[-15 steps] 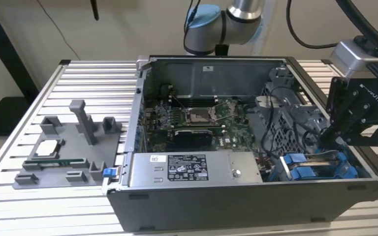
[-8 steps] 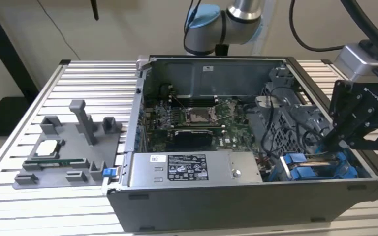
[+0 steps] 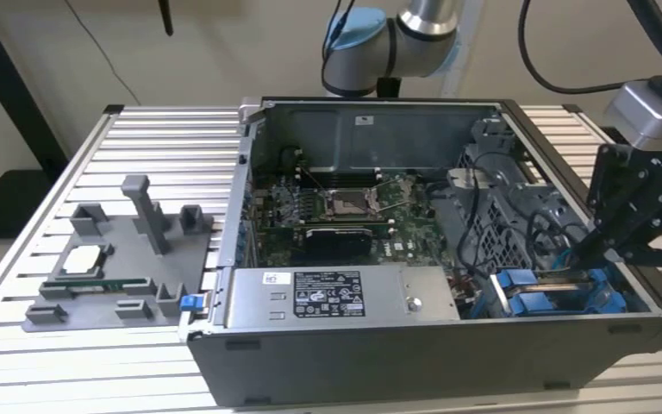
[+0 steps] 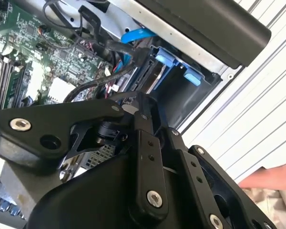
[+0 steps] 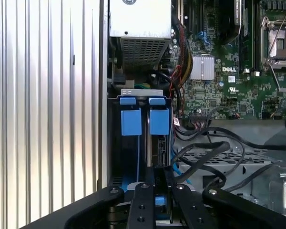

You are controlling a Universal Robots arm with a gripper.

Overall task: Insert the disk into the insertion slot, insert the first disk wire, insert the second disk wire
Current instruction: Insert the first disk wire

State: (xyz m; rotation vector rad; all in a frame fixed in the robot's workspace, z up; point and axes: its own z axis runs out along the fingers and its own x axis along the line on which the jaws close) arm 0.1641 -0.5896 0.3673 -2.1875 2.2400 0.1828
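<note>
1. The disk (image 5: 158,150) looks seated in the slot (image 5: 142,91), with its blue tabs showing.
2. The gripper (image 3: 576,252) hangs right over that bay, near a blue wire (image 4: 136,34). I can't tell whether it grips anything.
3. I'd judge both wires are not yet plugged in.

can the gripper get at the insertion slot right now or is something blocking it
Probably yes. The gripper is right at the insertion slot and the case side is open. The black cables loop beside it, not across it, as far as the first wrist view shows.
</note>
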